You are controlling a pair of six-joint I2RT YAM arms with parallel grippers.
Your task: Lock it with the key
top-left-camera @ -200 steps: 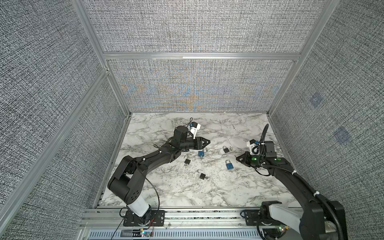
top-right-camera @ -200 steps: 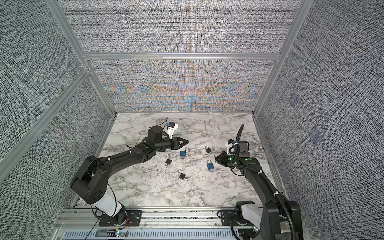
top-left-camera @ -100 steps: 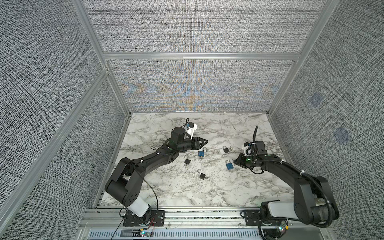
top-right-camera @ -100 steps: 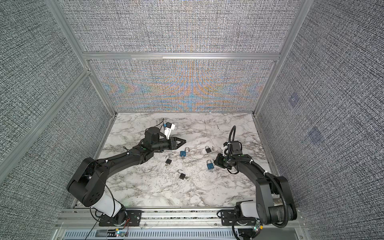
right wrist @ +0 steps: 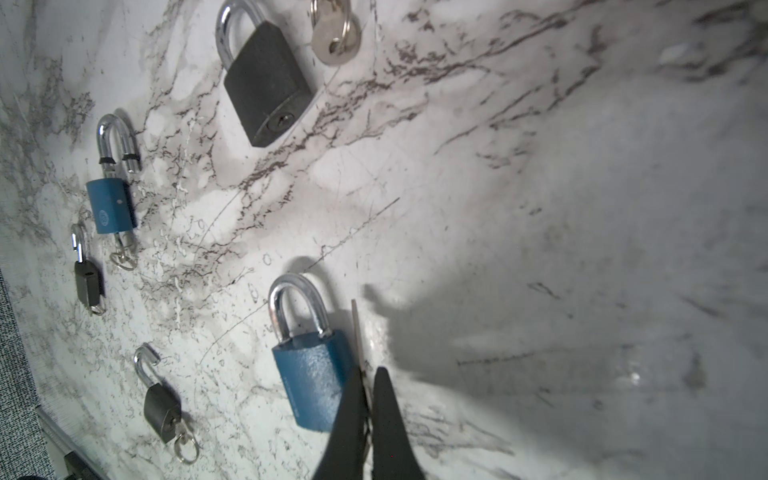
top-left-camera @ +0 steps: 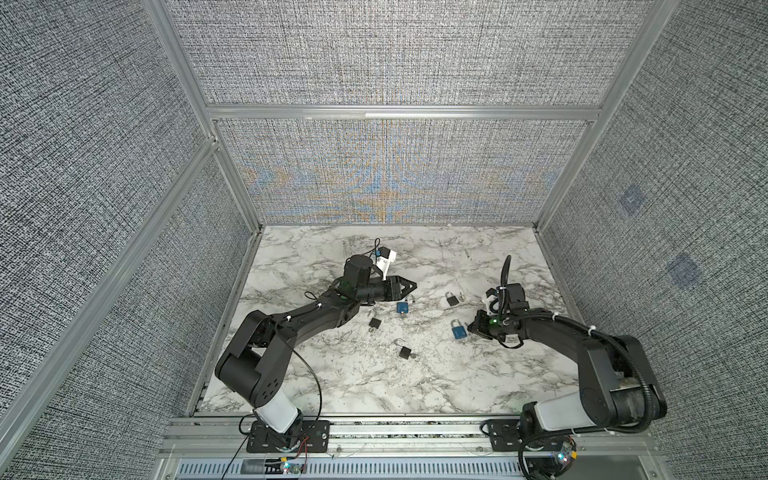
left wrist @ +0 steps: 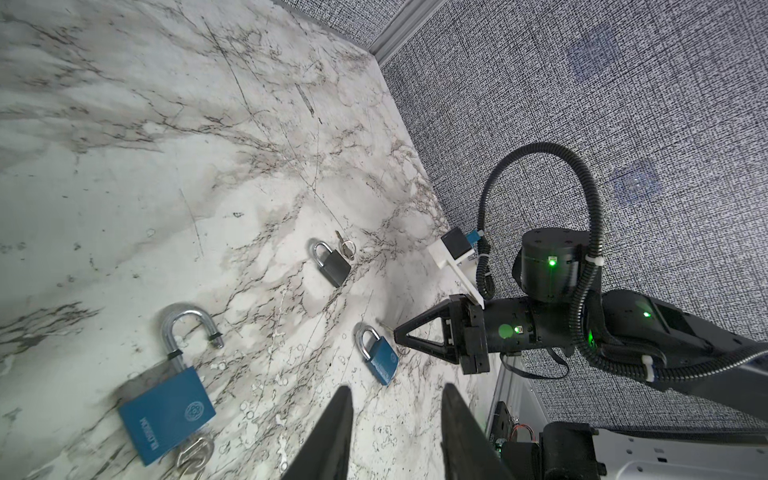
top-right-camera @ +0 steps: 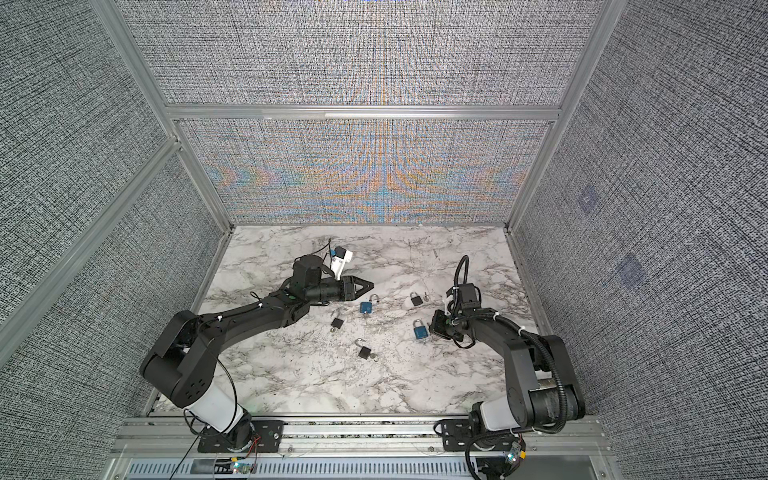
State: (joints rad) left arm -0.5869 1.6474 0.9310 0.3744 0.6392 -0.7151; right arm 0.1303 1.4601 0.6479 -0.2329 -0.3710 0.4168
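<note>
Key [right wrist: 355, 328], right wrist view: its thin silver blade sticks out from the right end effector [right wrist: 369, 374], whose fingers are pressed together on it. The blade lies along the side of a shut blue padlock [right wrist: 311, 374] that rests flat on the marble worktop [right wrist: 540, 166]. Farther off lie a dark padlock [right wrist: 268, 91] with a loose key [right wrist: 334, 41] just beside it, and an open blue padlock [right wrist: 110, 205].

Left wrist view: the left end effector [left wrist: 395, 388] has its two fingers partly apart with nothing between them. It hangs above the worktop near the open blue padlock [left wrist: 166, 411]. The right end effector [left wrist: 397, 332] points its tip at the shut blue padlock [left wrist: 380, 359].

In both top views the right end effector [top-left-camera: 473, 326] sits low, right of centre, just beside the shut blue padlock [top-left-camera: 457, 331]. The key is too small to make out here. The left end effector [top-left-camera: 411, 286] is left of centre. A small dark padlock [top-left-camera: 375, 323] and, nearer the front edge, a second small padlock [top-left-camera: 404, 353] lie with shackles open.
</note>
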